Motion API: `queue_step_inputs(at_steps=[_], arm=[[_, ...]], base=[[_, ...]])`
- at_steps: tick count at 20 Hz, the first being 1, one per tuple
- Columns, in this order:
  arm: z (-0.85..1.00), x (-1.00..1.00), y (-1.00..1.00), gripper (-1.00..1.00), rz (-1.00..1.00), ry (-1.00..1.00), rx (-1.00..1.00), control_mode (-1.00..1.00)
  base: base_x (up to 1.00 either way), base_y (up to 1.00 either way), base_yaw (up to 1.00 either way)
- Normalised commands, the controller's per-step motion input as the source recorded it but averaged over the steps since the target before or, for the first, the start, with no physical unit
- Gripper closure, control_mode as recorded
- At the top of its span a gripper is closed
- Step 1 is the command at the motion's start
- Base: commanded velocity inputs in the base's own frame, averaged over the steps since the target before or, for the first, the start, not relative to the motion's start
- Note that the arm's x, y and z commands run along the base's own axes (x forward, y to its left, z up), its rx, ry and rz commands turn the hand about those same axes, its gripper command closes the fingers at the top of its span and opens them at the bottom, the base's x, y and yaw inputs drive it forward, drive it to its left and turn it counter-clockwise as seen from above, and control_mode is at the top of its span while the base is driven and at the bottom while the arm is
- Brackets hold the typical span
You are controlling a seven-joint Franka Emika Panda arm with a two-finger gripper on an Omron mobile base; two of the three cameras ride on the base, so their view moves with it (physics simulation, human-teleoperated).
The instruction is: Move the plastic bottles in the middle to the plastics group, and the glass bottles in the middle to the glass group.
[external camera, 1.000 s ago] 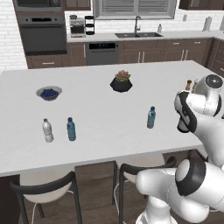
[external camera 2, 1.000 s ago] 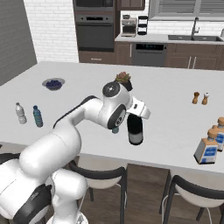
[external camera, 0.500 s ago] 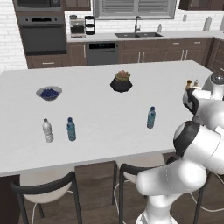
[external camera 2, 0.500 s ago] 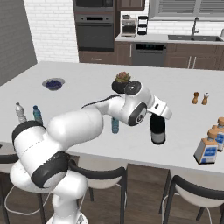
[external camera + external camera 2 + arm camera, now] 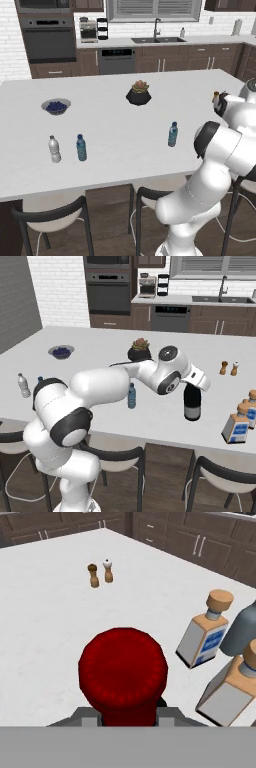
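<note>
My gripper (image 5: 192, 387) is shut on the red top (image 5: 123, 674) of the tall dark wine bottle (image 5: 192, 403), which stands upright low over the counter's right part. Whether its base touches the counter I cannot tell. In the hand view the gripper (image 5: 125, 714) clasps the top from both sides. Two squarish bottles (image 5: 236, 426) (image 5: 250, 405) with tan necks and blue-white labels stand just right of it, also in the hand view (image 5: 207, 634) (image 5: 235, 684). The small pale grey-blue bottle (image 5: 131, 395) (image 5: 172, 134) stands mid-counter. A whitish bottle (image 5: 54, 149) and a deeper blue bottle (image 5: 81, 147) stand at the left.
A dark grey bottle (image 5: 240, 629) stands behind the squarish ones. Salt and pepper shakers (image 5: 229, 368) (image 5: 100, 573) stand further back on the right. A potted plant (image 5: 138, 93) and a bowl of blueberries (image 5: 56, 105) sit toward the counter's far side. Stools stand along the near edge.
The arm has swung right along the counter with the wine bottle in the gripper, bringing it close to the squarish bottles. The other bottles have not moved.
</note>
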Motion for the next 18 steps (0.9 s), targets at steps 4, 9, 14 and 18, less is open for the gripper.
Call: queue_step_inputs(at_steps=[4, 9, 14, 18], arm=[[-0.07, 0.0, -0.01, 1.0, 0.0, 0.0, 0.01, -1.0], [-0.02, 0.08, -0.3, 1.0, -0.06, 0.0, 0.0, -1.0], [0.0, 0.01, -0.29, 1.0, -0.1, 0.0, 0.0, -1.0], [0.0, 0.0, -0.25, 1.0, -0.09, 0.0, 0.0, -1.0]], base=[[0.0, 0.0, 0.0], [0.0, 0.0, 0.0], [0.0, 0.0, 0.0], [0.0, 0.0, 0.0]])
